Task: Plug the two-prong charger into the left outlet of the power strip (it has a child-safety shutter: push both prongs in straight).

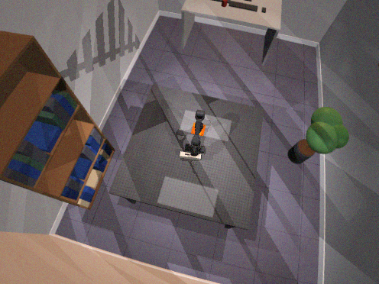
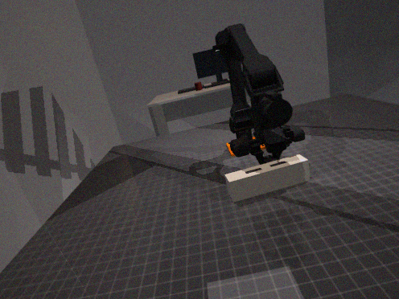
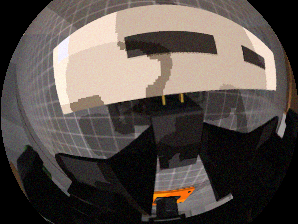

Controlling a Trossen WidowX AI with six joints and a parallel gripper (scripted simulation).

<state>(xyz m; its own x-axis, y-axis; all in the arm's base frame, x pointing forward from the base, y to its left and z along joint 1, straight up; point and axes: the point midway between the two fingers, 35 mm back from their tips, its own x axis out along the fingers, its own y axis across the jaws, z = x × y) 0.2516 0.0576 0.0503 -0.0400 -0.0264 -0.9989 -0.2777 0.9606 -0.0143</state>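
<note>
The white power strip (image 2: 257, 182) (image 1: 185, 154) (image 3: 100, 70) lies on the glass table (image 2: 161, 225) (image 1: 229, 191), its two dark outlet slots facing up. My gripper (image 2: 269, 156) (image 1: 193, 146) (image 3: 172, 127) is shut on the dark two-prong charger (image 3: 174, 121) and points down, just above the strip's top face. In the wrist view the two gold prongs (image 3: 172, 99) sit close to the strip's near edge, in line with the larger slot (image 3: 172, 43). The second slot (image 3: 253, 56) lies off to the right. The prongs are outside the slot. The arm hides the charger in the top and exterior views.
A desk (image 2: 181, 100) (image 1: 233, 15) with a monitor and a small red object stands behind the table. A bookshelf (image 1: 46, 133) is at the left and a potted plant (image 1: 325, 131) at the right of the room.
</note>
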